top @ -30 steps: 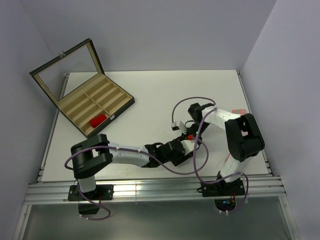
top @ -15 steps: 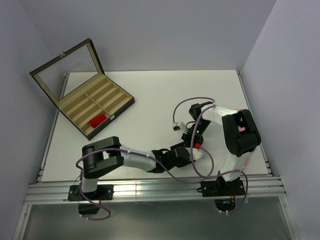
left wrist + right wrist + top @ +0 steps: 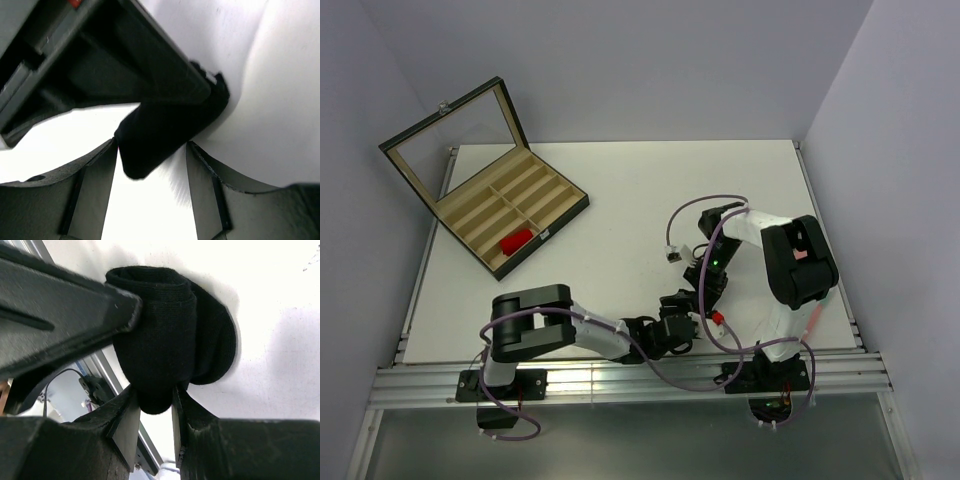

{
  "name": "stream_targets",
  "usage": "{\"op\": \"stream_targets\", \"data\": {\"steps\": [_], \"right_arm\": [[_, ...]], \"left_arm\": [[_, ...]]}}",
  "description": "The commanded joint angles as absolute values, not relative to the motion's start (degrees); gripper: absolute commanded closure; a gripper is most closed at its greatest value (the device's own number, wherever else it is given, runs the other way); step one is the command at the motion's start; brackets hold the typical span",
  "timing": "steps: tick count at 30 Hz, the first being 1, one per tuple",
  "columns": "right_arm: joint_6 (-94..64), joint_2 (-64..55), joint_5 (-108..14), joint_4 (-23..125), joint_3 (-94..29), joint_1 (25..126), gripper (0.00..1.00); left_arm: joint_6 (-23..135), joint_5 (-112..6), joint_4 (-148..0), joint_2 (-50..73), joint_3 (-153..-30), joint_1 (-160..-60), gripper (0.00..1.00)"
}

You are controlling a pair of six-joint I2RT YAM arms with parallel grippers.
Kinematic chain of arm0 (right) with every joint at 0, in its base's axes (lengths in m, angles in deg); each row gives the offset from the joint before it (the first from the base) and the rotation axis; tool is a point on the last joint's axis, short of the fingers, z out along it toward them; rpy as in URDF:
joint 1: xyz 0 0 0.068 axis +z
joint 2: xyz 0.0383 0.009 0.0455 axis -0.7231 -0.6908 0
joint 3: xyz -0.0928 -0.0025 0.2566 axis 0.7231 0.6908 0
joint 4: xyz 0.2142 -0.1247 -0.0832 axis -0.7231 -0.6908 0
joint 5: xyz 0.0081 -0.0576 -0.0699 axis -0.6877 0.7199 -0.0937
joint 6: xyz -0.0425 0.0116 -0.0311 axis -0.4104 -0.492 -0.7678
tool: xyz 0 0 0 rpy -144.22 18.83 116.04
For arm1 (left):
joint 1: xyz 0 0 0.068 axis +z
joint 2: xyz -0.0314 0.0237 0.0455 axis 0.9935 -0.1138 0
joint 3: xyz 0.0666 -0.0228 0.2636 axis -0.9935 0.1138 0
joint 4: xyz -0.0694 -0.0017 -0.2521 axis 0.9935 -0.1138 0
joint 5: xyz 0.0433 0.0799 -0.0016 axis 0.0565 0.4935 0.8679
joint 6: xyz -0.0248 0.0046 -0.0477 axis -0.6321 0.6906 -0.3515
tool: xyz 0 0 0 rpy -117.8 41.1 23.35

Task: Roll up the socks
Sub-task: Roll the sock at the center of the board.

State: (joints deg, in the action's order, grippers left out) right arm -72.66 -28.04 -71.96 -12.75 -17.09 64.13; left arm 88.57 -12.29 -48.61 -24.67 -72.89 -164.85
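The black sock [image 3: 165,325] is folded into a thick wad at the near edge of the white surface [image 3: 620,190], caught between both arms. The right end effector [image 3: 156,395] is narrow, its 2 fingers pinching the wad's lower end. The left end effector [image 3: 151,145] is still part open, with the sock between its fingers. The red sock [image 3: 516,241] lies in 1 compartment of the open divided box [image 3: 510,195], well apart.
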Motion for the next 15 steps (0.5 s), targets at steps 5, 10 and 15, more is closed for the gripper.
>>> {"op": "stream_targets", "data": {"steps": [5, 10, 15], "right_arm": [[-72.9, -31.2, -63.1, -8.2, -14.9, 63.4, 0.74], [-72.5, -31.5, -62.7, -8.0, -15.2, 63.0, 0.74], [-72.1, -31.6, -62.6, -7.7, -15.1, 62.9, 0.75]], "left_arm": [[100.5, -10.5, -29.1, -24.2, -65.3, -166.1, 0.37], [108.0, -16.0, -17.7, -23.5, -58.6, -166.2, 0.34], [111.5, -19.4, -11.8, -23.8, -55.2, -166.2, 0.33]]}}
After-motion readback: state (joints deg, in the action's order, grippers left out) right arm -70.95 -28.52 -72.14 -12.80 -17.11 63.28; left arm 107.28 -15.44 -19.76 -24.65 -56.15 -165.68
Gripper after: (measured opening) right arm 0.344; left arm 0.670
